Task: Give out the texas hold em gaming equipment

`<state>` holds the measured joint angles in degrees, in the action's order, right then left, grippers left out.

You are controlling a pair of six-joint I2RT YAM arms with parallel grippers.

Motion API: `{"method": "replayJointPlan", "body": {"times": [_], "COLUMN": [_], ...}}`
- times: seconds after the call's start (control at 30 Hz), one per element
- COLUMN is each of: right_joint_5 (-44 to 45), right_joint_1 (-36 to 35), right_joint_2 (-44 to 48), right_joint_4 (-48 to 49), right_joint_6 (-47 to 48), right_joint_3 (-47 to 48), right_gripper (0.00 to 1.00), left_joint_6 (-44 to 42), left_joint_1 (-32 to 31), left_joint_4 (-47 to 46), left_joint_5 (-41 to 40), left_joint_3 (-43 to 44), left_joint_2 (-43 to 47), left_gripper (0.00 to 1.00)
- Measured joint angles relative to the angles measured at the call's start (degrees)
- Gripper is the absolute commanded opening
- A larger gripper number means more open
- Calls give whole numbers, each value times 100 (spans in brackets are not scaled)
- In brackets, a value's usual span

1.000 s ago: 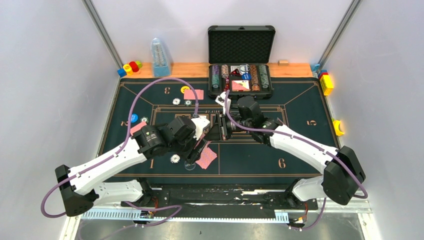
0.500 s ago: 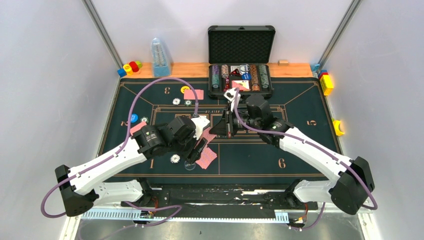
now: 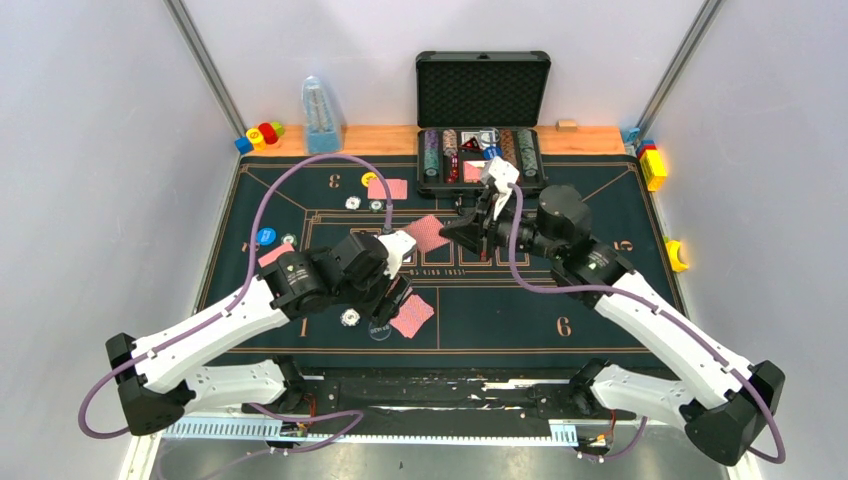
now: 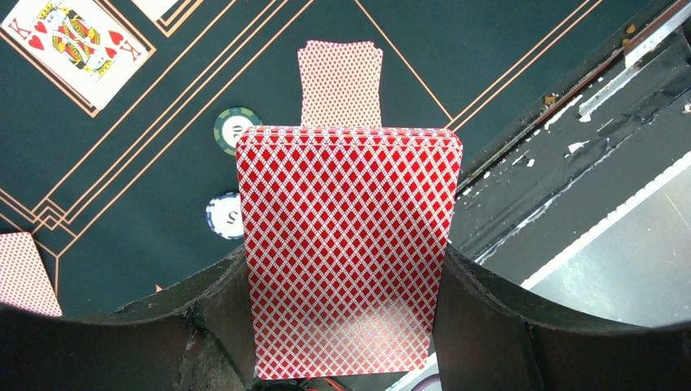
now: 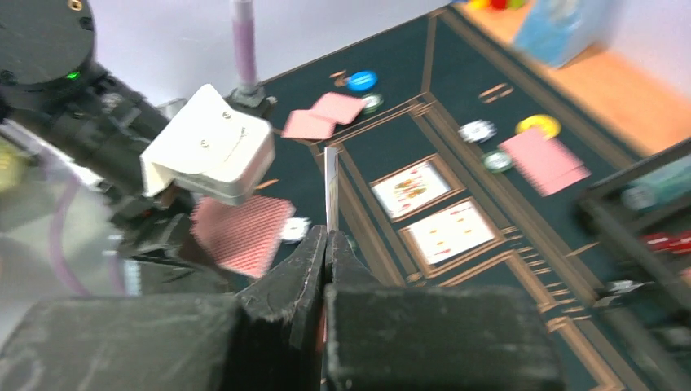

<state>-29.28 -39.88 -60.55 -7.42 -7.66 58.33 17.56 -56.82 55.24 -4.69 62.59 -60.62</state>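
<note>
My left gripper (image 4: 346, 265) is shut on a deck of red-backed playing cards (image 4: 349, 244), gripped by its long edges above seat 1 of the green mat (image 3: 520, 300). In the top view this left gripper (image 3: 393, 296) hangs over a dealt card (image 3: 412, 316) and a chip (image 3: 349, 317). My right gripper (image 5: 326, 238) is shut on a single card (image 5: 330, 183), seen edge-on. From above, that card (image 3: 428, 232) is held over the mat's centre by the right gripper (image 3: 458, 231). Two face-up cards (image 5: 411, 187) lie on the centre boxes.
An open black case (image 3: 483, 90) with chip rows stands at the back. Dealt cards (image 3: 388, 188) with a yellow disc (image 3: 370, 179) lie at seat 3. More cards (image 3: 275, 253) and a blue disc (image 3: 266, 236) lie at seat 2. Toy blocks (image 3: 262, 133) and a clear blue bottle (image 3: 320, 115) stand behind the mat.
The right gripper has closed on one card from the deck and drawn it away, up and toward the back right. The left gripper with the deck has stayed in place.
</note>
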Motion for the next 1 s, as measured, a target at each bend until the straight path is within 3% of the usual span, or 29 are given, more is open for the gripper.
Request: {"method": "replayJointPlan", "body": {"times": [0.2,0.4,0.53,0.8,1.0], "right_joint_5": [809,1513,1593,1827,2022], "right_joint_1": [7,24,28,9,-48], "right_joint_2": [-22,-365,-1220,-2872,-3635], "right_joint_4": [170,1687,2138,3270,3716], "right_joint_6": [1751,4459,5952,7917,8559], "right_joint_3": [223,-435,-782,-1364,-1674], "right_gripper": [0,0,0,0,0], "left_joint_6": [7,9,13,17,28], "left_joint_1": [0,0,0,0,0], "left_joint_4": [22,26,31,48,120], "left_joint_5": [-44,-149,-223,-354,-466], "left_joint_3": [0,0,0,0,0], "left_joint_2": [28,28,28,-96,-275], "left_gripper": [0,0,0,0,0]}}
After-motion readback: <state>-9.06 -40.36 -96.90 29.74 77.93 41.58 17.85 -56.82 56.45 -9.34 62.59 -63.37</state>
